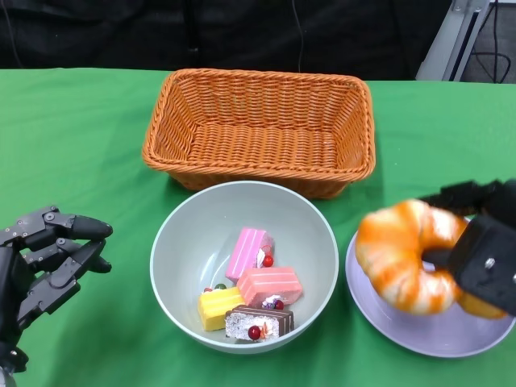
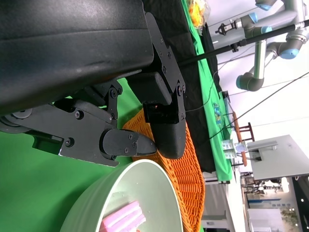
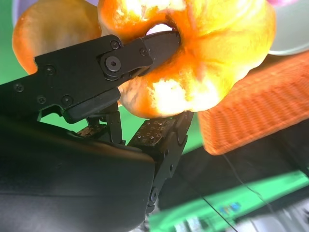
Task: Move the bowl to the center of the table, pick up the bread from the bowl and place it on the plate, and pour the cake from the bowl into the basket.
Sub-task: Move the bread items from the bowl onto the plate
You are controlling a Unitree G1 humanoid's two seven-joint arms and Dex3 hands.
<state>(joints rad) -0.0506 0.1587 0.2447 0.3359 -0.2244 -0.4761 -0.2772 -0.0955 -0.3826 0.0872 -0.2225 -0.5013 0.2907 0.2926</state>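
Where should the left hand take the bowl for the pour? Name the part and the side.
Grip the bowl by its rim on the robot's left side, nearest the left hand. The rim is thin and bare there, and the wall flares outward, so fingers can probably pinch over the edge. The cakes lie toward the middle, and the basket sits just behind for tipping.

The rectangular orange basket [image 1: 260, 129] is rough woven wicker, set on a desk covered in matt green cloth [image 1: 72, 153]. The round pale-green bowl [image 1: 181, 242] and the lilac plate [image 1: 419, 330] look smooth with a soft sheen, while the orange ring-shaped bread [image 1: 403, 254] is glossy. Each black robot hand [image 1: 48, 258] is matt hard plastic fastened with small metal screws.
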